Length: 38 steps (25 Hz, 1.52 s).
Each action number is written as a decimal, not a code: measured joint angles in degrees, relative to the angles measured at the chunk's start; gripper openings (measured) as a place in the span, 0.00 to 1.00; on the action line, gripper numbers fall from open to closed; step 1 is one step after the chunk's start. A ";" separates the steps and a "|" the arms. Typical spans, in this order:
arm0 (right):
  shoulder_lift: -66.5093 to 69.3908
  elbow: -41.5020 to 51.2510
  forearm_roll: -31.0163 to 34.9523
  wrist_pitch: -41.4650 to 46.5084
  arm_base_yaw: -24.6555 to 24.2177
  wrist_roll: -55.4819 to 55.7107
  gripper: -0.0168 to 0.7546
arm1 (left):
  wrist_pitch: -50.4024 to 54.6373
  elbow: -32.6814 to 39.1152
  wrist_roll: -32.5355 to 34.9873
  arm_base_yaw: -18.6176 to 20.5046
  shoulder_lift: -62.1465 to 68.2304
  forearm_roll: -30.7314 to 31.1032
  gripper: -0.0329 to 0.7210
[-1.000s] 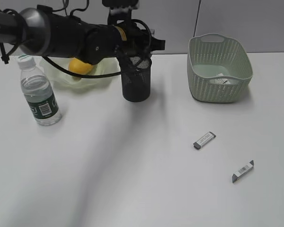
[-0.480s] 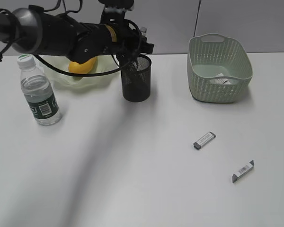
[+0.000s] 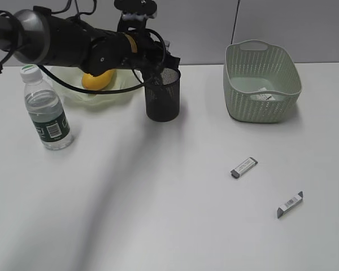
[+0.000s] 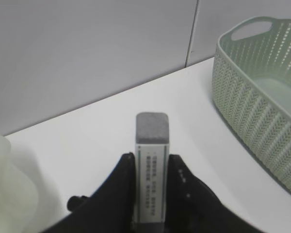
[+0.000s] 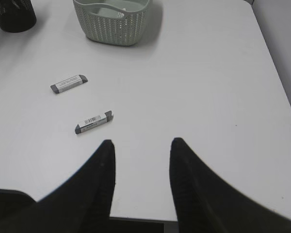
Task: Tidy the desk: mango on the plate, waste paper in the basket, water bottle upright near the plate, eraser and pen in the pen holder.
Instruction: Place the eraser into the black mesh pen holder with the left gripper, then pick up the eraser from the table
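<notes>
While the left tool (image 4: 150, 170) pinches an eraser (image 4: 151, 165) upright by its long sides, it hangs over the pen holder (image 3: 163, 93), seemingly just toward the cup's 11 o'clock rim. Two more erasers (image 5: 69, 83) (image 5: 93, 121) lie at 10 o'clock of the right tool (image 5: 140, 150), parted and empty.

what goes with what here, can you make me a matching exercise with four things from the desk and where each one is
Things:
1. mango
2. water bottle
3. waste paper
4. eraser

Places:
A. inside the basket
B. clamped in the left gripper
C. on the plate
D. upright on the table, left of the plate

Pairs: 1-C, 2-D, 3-A, 4-B
</notes>
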 joint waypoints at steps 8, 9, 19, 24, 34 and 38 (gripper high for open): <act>0.00 0.00 0.00 0.00 0.00 0.00 0.43 | 0.98 0.00 0.00 -0.11 0.00 0.00 0.25; 0.00 0.00 0.00 0.00 0.00 0.00 0.43 | 1.03 0.00 0.00 -0.11 0.00 0.00 0.26; 0.00 0.00 0.00 0.00 0.00 0.00 0.43 | 3.53 0.00 0.00 -0.11 -1.82 -0.10 0.64; 0.00 0.00 0.00 0.00 0.00 0.00 0.43 | 6.89 0.00 0.00 -0.16 -6.65 -0.58 0.65; 0.00 0.00 0.00 -0.06 0.00 0.13 0.43 | 26.48 0.00 0.00 -0.11 -20.27 4.91 0.65; 2.01 -0.12 0.06 -0.06 0.00 1.50 0.43 | 40.93 0.00 0.79 1.12 -25.17 6.74 0.65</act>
